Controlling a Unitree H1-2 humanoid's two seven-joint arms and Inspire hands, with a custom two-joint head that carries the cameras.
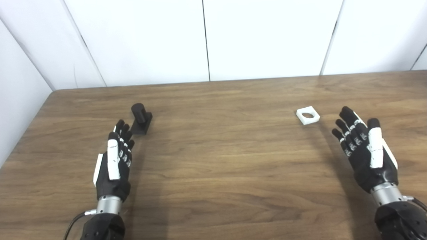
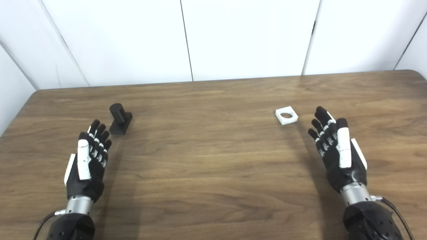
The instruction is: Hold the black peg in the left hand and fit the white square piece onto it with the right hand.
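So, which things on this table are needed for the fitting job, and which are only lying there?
Needed:
- black cylindrical peg on its square base, standing on the table
- white square piece with a round hole, lying flat
- left hand and right hand, both open

Only lying there:
- nothing else; only the brown wooden table under them

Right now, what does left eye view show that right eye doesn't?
Left eye only: more of the left wall panel beside the table. Right eye only: the table's rounded far right corner. Both: black peg standing just beyond the open left hand, white square piece lying flat ahead of the open right hand; neither touched.
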